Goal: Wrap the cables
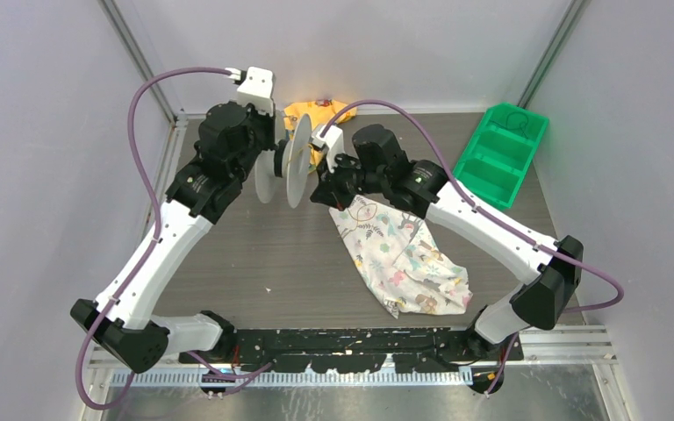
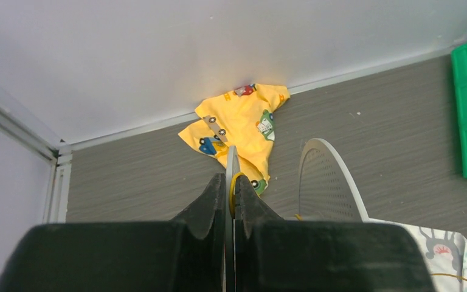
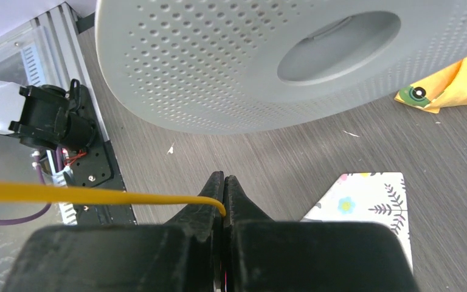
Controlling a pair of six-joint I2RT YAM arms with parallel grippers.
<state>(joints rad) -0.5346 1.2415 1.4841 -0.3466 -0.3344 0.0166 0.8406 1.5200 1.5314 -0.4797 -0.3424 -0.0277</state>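
Yellow-orange cord (image 3: 67,193), string-thin, runs in a straight taut line from the left edge of the right wrist view to the tips of the right gripper (image 3: 224,182). That gripper's 2 black fingers are pressed together and pinch the cord's end between them. Just beyond the fingers, filling the upper part of that view, is 1 perforated disc of a white spool (image 3: 249,61), with a sunken hub in its middle.

From above, the spool (image 1: 297,162) sits between the 2 arms, its 2 discs standing on edge side by side. The left gripper (image 1: 272,162) comes in from the spool's left and the right gripper (image 1: 320,189) sits at its lower right. In the left wrist view, the left gripper (image 2: 230,185) is clamped on the thin edge of the nearer disc. A short arc of cord (image 2: 235,185) shows right beside that disc, on the side facing the other disc (image 2: 328,182). The spool is held clear of the grey wood-grain table (image 1: 272,254).

Behind the spool, against the back wall, lies a crumpled yellow cloth (image 1: 316,112) printed with small cars. In front and to the right of the spool lies a white cloth (image 1: 404,259) with a pale animal and leaf print. Well to the right of the spool stands a green bin (image 1: 491,162) with compartments.
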